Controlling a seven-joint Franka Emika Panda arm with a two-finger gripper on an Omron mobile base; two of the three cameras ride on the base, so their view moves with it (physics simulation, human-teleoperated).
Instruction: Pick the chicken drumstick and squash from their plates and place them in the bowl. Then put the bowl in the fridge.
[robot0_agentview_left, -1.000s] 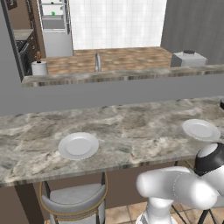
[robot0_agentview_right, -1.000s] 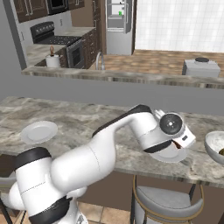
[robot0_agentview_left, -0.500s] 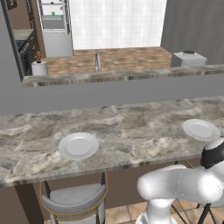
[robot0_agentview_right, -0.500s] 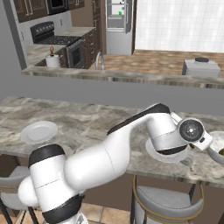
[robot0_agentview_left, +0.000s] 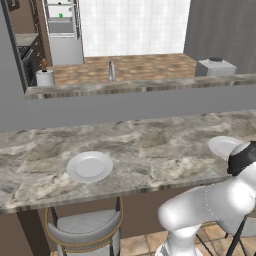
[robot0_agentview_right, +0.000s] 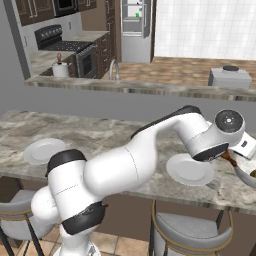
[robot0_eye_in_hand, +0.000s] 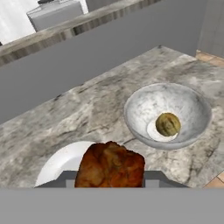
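Pincer (robot0_eye_in_hand: 109, 181) grips chicken drumstick (robot0_eye_in_hand: 110, 165), beside the bowl (robot0_eye_in_hand: 168, 114).

- Counter (robot0_eye_in_hand: 87, 109): grey-brown veined marble look, smooth, low sheen.
- Bowl (robot0_eye_in_hand: 192, 127), at 3 o'clock in the hand view: mottled off-white, stone-like, matt.
- Squash (robot0_eye_in_hand: 168, 124) inside it: dull olive-tan, slightly bumpy skin.
- Chicken drumstick (robot0_eye_in_hand: 110, 166), at 6 o'clock: rough, crusted reddish-brown surface, faintly greasy.
- Plate (robot0_agentview_left: 90, 166): plain white, smooth, ceramic-like.
- Stool (robot0_agentview_left: 85, 231): grey cushioned seat, thin metal ring.
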